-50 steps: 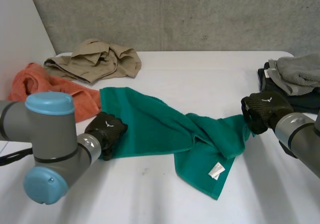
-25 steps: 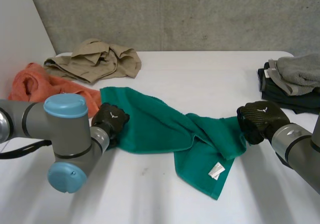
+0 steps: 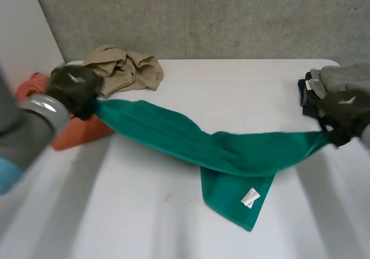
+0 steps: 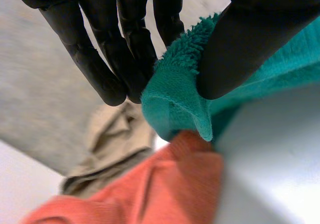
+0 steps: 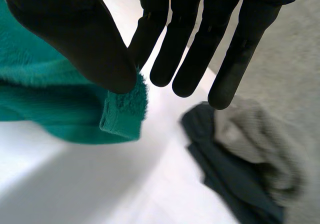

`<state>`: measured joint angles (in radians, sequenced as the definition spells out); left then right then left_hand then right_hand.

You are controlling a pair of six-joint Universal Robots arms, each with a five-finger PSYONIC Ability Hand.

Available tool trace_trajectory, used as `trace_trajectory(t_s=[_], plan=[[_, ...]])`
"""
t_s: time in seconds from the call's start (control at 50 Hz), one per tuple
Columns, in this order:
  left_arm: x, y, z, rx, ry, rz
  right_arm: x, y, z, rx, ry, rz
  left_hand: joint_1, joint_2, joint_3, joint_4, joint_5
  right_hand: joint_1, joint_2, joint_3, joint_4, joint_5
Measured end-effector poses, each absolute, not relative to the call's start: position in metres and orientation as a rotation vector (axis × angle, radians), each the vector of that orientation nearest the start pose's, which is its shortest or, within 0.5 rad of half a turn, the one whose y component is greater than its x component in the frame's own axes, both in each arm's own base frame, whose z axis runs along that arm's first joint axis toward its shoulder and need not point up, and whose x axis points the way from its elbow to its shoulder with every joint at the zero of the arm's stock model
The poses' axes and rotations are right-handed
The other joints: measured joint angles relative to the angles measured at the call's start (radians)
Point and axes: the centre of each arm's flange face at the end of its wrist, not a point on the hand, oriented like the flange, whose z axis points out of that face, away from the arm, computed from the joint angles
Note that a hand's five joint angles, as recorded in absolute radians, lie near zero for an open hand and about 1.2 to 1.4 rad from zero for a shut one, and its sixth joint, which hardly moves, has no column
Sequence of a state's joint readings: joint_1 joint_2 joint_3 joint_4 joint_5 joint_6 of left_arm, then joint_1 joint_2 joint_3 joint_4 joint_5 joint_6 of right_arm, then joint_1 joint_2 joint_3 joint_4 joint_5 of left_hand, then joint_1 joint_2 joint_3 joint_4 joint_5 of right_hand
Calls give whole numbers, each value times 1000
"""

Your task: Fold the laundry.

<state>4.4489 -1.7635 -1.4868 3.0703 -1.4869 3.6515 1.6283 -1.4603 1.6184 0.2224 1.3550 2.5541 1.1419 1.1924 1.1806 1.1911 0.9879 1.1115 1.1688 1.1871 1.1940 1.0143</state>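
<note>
While left hand (image 3: 74, 88), right hand (image 3: 346, 115) pinch green towel (image 3: 231, 155), middle folds hidden.

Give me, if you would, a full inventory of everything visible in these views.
green towel: one, green, stretched above the table between both hands, its lower part lying on the near side of the table
label: one, white, on the towel's lower part
beige garment: one, beige, crumpled at the far left of the table
orange cloth: one, orange, at the table's left edge
grey cloth: one, grey, on top of the pile at the right edge
dark cloth: one, dark, under the grey cloth
table: one, white
wall: one, grey, behind the table
left hand: black, pinching one towel corner
right hand: black, pinching the opposite end
</note>
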Motion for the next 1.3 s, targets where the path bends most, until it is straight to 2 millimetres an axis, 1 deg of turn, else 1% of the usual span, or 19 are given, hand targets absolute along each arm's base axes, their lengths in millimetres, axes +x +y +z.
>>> trace_trajectory(t_s=[0.06,0.12,0.22,0.28,0.34,0.38,0.46,0.52,0.56,0.66,0.74,0.78,0.86,0.94,1.02,1.12,1.2,1.28,1.3], plan=[[-205,-274,298,885,2147,-2022,157,-279,267,-1081,2514,-1826,0,0,0,0,0,0,0,0,0,0],[-196,-269,306,864,2201,-2029,151,-275,277,-1131,2551,-1734,0,0,0,0,0,0,0,0,0,2],[-193,-282,285,890,2333,-1900,152,-277,267,-1232,2586,-1527,0,3,5,1,0,0,0,0,0,3],[-197,-303,265,913,2380,-1798,158,-286,253,-1296,2581,-1449,0,3,5,1,0,0,0,0,0,3],[-204,-327,255,928,2369,-1768,167,-303,243,-1321,2563,-1485,0,3,5,1,0,0,0,0,0,3],[-213,-346,257,930,2326,-1810,174,-321,243,-1293,2539,-1612,0,3,5,1,0,0,0,0,0,3],[-232,-377,295,875,2154,-2059,181,-362,271,-1090,2408,-2042,0,3,5,1,0,0,0,0,0,3],[-241,-390,341,771,1974,-2319,181,-386,306,-857,2214,-2373,0,3,5,1,0,0,0,0,0,3],[-244,-393,385,647,1805,-2552,179,-398,345,-624,1959,-2633,0,3,5,1,0,19,0,0,0,5],[-239,-385,445,413,1565,-2881,174,-395,406,-338,1511,-2886,0,3,5,1,0,22,0,0,1,7],[-231,-382,455,313,1530,-2960,172,-385,422,-302,1381,-2911,0,3,5,1,0,22,0,0,1,7],[-229,-382,451,304,1548,-2952,171,-384,419,-319,1397,-2894,0,3,5,1,0,22,0,0,1,8],[-223,-388,419,325,1680,-2854,170,-382,393,-414,1569,-2769,0,3,5,2,0,22,0,0,1,8],[-219,-390,373,406,1859,-2699,168,-379,352,-522,1802,-2576,0,3,7,4,0,22,0,0,1,8],[-219,-381,320,545,2046,-2517,167,-369,300,-655,2040,-2304,0,5,8,4,0,11,-23,-27,-28,-22],[-223,-355,283,756,2156,-2389,170,-358,248,-802,2189,-2042,0,5,8,4,0,-517,-574,-584,-589,-600],[-226,-334,280,887,2147,-2370,175,-357,228,-869,2226,-1960,0,5,8,5,0,-711,-768,-785,-794,-810],[-229,-311,294,989,2068,-2402,185,-360,220,-891,2230,-1946,0,5,8,5,0,-864,-920,-949,-946,-955],[-230,-300,307,1013,2016,-2434,191,-362,220,-880,2223,-1948,0,5,8,5,0,-892,-959,-978,-976,-967]])
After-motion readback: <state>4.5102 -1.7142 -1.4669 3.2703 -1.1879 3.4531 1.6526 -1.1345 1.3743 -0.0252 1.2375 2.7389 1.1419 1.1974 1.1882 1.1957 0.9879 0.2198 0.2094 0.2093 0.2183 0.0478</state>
